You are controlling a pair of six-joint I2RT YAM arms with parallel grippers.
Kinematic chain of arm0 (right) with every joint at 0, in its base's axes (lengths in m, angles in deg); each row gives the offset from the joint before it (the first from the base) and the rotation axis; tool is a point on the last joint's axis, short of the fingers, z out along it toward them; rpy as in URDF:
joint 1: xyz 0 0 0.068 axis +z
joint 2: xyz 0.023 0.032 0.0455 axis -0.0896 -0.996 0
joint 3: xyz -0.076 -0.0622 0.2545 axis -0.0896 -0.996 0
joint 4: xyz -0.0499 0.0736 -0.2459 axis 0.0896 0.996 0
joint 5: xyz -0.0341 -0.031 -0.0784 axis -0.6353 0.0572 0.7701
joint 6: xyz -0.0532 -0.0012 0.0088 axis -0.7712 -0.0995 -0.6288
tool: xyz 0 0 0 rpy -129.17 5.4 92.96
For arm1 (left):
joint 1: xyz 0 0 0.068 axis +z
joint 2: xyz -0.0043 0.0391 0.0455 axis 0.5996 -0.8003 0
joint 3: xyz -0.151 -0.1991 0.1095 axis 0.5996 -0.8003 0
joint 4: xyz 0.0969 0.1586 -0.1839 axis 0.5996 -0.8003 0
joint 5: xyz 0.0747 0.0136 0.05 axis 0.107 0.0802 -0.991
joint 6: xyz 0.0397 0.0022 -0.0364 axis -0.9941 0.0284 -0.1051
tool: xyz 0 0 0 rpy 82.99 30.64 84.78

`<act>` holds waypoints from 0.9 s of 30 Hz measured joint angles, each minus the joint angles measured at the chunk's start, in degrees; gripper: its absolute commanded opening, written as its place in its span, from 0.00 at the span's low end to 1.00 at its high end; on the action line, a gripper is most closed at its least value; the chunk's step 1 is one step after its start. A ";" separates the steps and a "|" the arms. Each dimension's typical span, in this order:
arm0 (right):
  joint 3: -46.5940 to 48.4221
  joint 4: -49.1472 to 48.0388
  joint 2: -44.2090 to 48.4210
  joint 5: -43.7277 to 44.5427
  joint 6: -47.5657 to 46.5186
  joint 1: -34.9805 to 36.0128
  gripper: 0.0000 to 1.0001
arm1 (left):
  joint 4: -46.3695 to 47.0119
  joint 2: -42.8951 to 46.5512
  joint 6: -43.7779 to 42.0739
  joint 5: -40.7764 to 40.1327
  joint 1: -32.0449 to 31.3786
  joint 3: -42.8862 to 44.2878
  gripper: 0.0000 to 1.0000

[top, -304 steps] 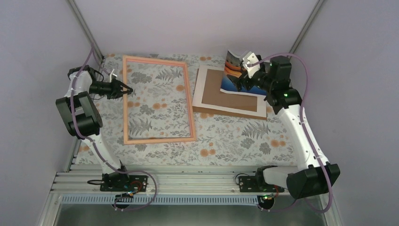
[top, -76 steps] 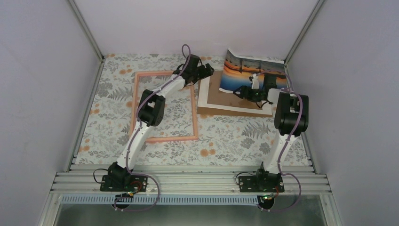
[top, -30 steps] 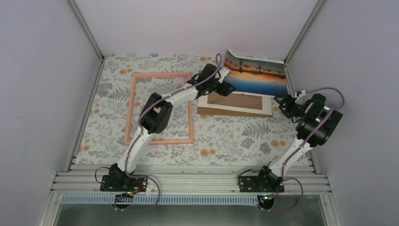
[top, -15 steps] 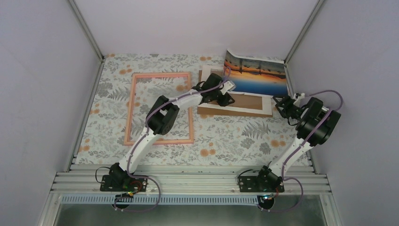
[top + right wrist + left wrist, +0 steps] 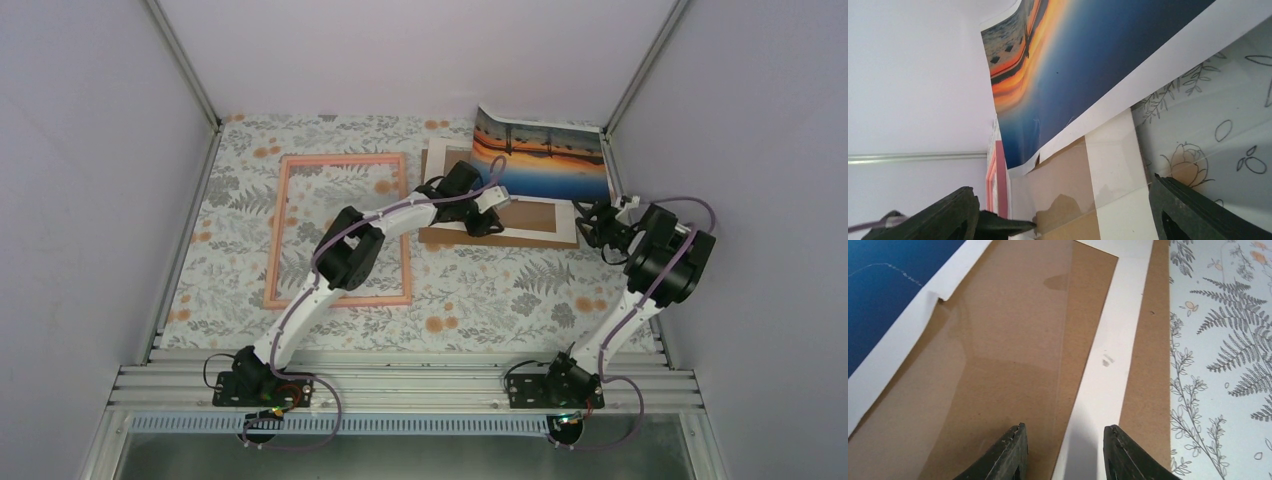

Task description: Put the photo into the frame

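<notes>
The photo, an orange sunset over blue water, leans curled against the back wall, its lower edge resting on the white mat and brown backing board. The pink frame lies flat to the left of them. My left gripper hovers low over the board's near part. In the left wrist view my left gripper is open, with nothing between its fingers. My right gripper sits at the board's right end and is open and empty; the right wrist view shows the photo and the frame beyond it.
A clear sheet lies over the brown board, its edge running toward my left fingers. The floral cloth covers the table. The back wall and the right corner post stand close behind the photo. A metal rail runs along the near edge.
My left arm came from the frame's far side across to the board, then drew toward the board's near edge as its jaws narrowed. My right gripper pulled back off the photo to the board's right end.
</notes>
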 measured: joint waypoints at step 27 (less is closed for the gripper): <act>-2.75 -4.24 1.81 10.27 23.26 1.62 0.52 | -3.76 -0.81 -6.49 5.03 -0.98 1.33 0.32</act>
